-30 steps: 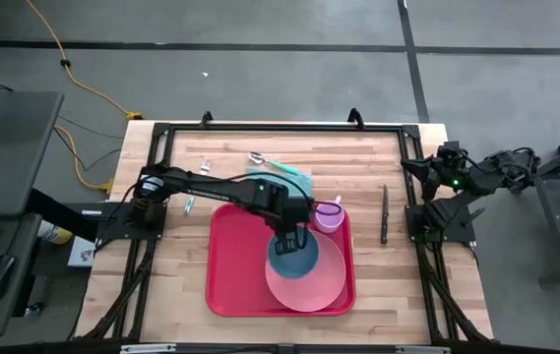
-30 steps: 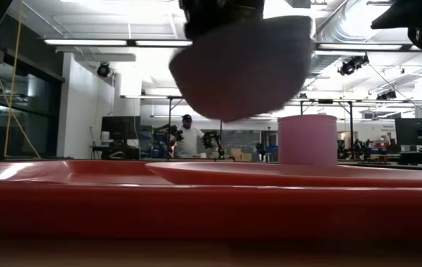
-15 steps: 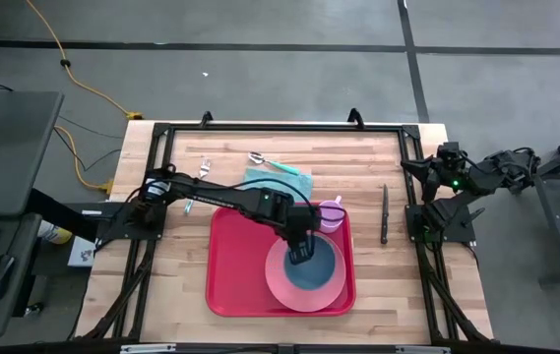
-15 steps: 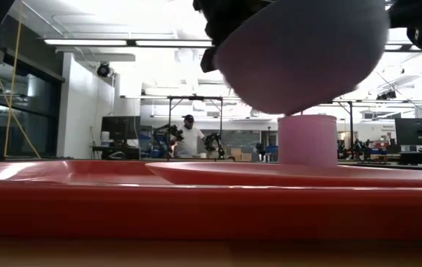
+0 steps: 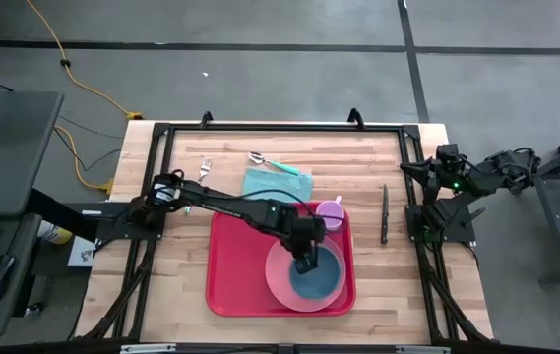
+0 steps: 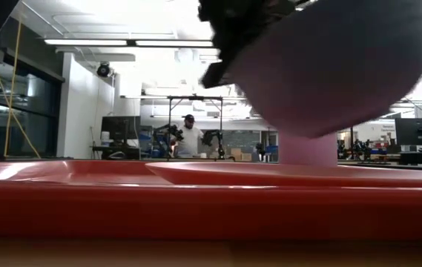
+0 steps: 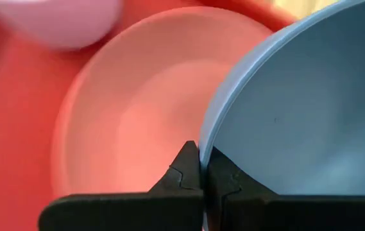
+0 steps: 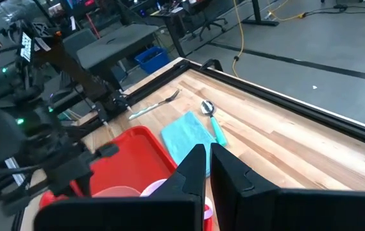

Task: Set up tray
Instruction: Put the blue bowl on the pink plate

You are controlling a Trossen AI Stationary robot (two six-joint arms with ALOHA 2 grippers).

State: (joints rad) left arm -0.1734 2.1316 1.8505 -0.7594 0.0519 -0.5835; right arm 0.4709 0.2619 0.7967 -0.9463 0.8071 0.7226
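Red tray point(image 5: 235, 275) sits mid-table, pink plate point(image 5: 281, 285) and cup point(image 5: 330, 212) aboard. Left gripper point(image 5: 305, 262), jaws pinched on the blue bowl point(image 5: 323, 275) rim, hangs over the plate. Right gripper point(image 8: 208, 168) parked at three o'clock, jaws together. Napkin point(image 5: 278, 183), knife point(image 5: 385, 212), spoon point(image 5: 271, 162), fork point(image 5: 202, 167) wait outside.

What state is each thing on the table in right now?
Large red plastic tray: flat on the table, holding plate and cup.
Round pink plate: flat in the tray.
Blue bowl: gripped by its rim, above the plate.
Small pink cup: upright.
Left end effector: shut on the bowl.
Right end effector: shut, empty.
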